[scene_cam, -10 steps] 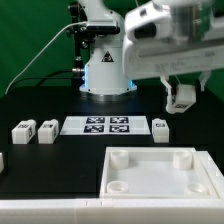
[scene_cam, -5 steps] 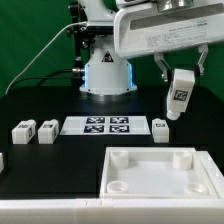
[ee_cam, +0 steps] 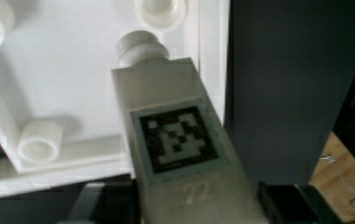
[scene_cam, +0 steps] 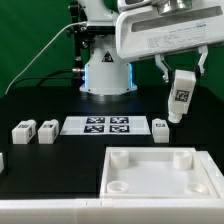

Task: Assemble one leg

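One leg [scene_cam: 181, 98] aloft, roughly upright, at 1 o'clock from the tray-like top [scene_cam: 150, 185] | claw [scene_cam: 181, 72] clamped on its upper end | step, we judge: transport to a corner socket [scene_cam: 182, 158] | next: align, lower, seat it.

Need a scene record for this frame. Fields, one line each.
tool: the tool is shut on the held leg
held leg: in the air, clear of the black table, slightly tilted, marker face visible
square panel: white square panel lies flat at the front, corner sockets up
loose legs: two loose legs at the exterior view's left, one right of the marker board
wrist view: held leg hangs over the square panel
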Controlling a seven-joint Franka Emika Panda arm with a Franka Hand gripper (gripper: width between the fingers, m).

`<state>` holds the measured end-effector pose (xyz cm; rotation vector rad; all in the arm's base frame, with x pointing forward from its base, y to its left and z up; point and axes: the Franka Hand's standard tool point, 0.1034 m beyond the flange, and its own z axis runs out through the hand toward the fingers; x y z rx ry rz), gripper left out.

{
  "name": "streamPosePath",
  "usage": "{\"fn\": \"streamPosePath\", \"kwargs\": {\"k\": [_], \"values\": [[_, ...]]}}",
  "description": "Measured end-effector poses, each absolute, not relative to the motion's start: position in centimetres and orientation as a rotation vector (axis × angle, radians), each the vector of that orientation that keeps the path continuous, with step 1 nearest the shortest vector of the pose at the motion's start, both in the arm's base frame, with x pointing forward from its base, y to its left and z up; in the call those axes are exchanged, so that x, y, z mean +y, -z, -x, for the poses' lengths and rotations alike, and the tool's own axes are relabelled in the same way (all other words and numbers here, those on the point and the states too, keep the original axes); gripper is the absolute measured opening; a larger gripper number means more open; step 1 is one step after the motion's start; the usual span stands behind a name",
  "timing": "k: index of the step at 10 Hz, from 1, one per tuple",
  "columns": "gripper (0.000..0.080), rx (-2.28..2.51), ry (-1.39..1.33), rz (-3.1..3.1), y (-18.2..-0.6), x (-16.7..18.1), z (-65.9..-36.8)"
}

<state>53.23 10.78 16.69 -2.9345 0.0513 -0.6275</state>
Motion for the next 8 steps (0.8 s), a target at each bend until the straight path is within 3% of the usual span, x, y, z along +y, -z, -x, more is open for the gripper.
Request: {"fn": "streamPosePath", "kwargs": {"k": [3,8], "values": [[0.0320,0.032,0.820,2.873,-15.6,8.6,-58.1],[0.0320,0.038,0.810,2.863,-15.2,9.0,-57.9]]}}
